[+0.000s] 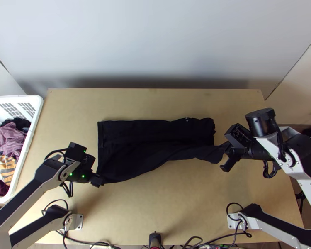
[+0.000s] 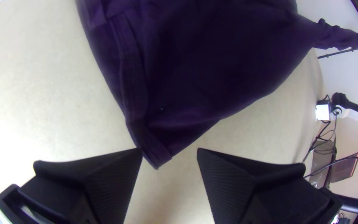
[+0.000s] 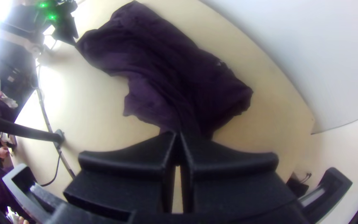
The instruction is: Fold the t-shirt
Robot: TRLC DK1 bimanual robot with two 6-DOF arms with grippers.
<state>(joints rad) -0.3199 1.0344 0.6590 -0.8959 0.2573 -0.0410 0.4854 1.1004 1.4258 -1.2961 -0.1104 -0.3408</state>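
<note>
Basically mid-fold: the t-shirt (image 1: 130, 141) lies on the bench (image 1: 155, 216) as a long, wide band, far edge fairly straight, near edge slanting in toward the robot's right. Probably doubled over at least once, but can't count layers. Step in hand looks like gripping the near side at both ends for the next fold.

Right gripper (image 3: 177, 135): fingers pressed together on a gathered bit of cloth at the shirt's right end; can't tell if that's sleeve or collar. Left gripper (image 2: 170, 154): fingers spread, the hemmed near-left corner poking in between them, nothing pinched.

Next move should be closing the left fingers on that corner, then both grippers lifting together and carrying the near side over toward the far edge. Corner sits nearer one finger, so a small centring nudge may help; it could slip out if caught only by the tip. Right end is bunched, so that side may fold crooked and need smoothing.

Pose: left arm (image 1: 23, 197) reaches forward from its base, gripper low at the near-left corner. Right arm (image 1: 307, 153) is bent out over the bench's right side, gripper angled inward at the cloth's right end. Laundry basket (image 1: 37, 103) with other clothes stands at the bench's left edge, well apart from the shirt.
</note>
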